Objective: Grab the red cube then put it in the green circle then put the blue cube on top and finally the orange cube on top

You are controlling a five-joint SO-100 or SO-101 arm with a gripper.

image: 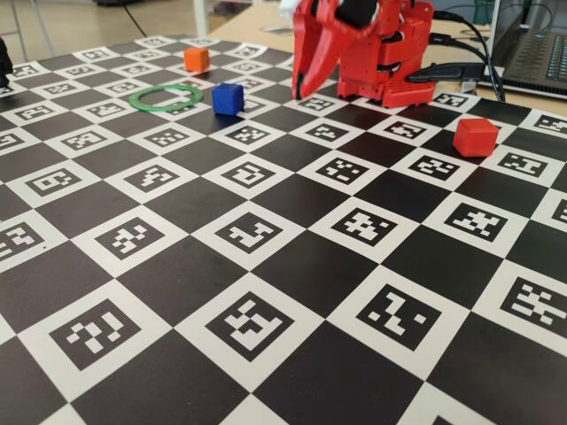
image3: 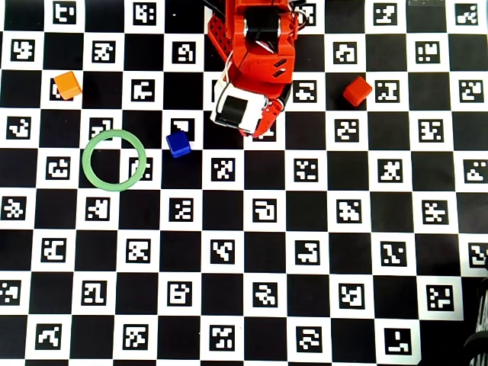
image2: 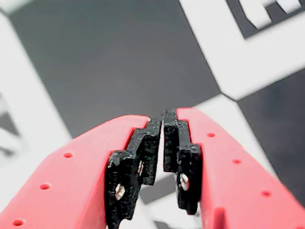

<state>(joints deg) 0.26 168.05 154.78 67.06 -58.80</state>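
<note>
Red cube (image3: 357,91) sits on the table (image3: 244,305), well right of the gripper (image3: 252,128) in the overhead view, untouched; gripper closed and empty, tips near the checkered surface; blue cube (image3: 178,143) left of gripper, beside green circle (image3: 114,159); orange cube (image3: 68,85) farther left.

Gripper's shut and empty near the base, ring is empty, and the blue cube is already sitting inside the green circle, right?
Not quite. The blue cube sits on the board outside the green circle, just to its right in the overhead view. The rest holds: the gripper is shut and empty in the wrist view, and the ring is empty.
</note>
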